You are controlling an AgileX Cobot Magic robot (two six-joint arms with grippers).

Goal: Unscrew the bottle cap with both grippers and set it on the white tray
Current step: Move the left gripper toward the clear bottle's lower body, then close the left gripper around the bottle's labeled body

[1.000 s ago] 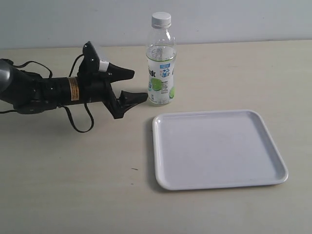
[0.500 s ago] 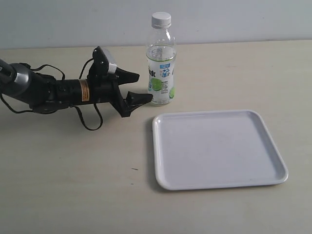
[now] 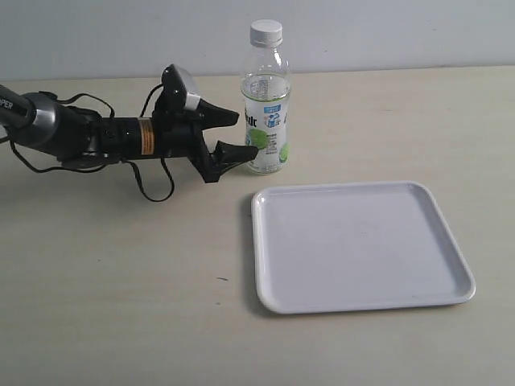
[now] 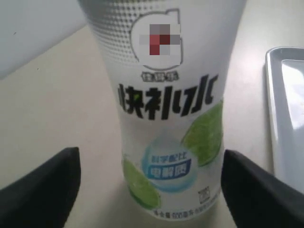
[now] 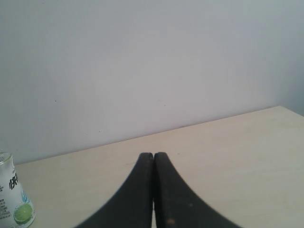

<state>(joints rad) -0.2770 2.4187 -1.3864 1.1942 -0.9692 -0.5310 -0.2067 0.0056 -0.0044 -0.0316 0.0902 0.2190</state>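
White cap (image 3: 266, 32), clear bottle (image 3: 265, 88), white, blue and lime-green label (image 4: 166, 104); glossy white tray (image 3: 362, 241); black left gripper (image 3: 245, 134); beige table (image 3: 121, 281).

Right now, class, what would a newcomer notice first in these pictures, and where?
The clear bottle with a lime label stands upright at the back, white cap on. The open left gripper points at its lower half from the left. A white tray lies flat nearer the camera.

The bottle (image 4: 167, 102) bears big black Chinese characters, beginning 快 and ending 水 (the smaller print is too blurred); the arm (image 3: 48, 129) shows the letters "PER".
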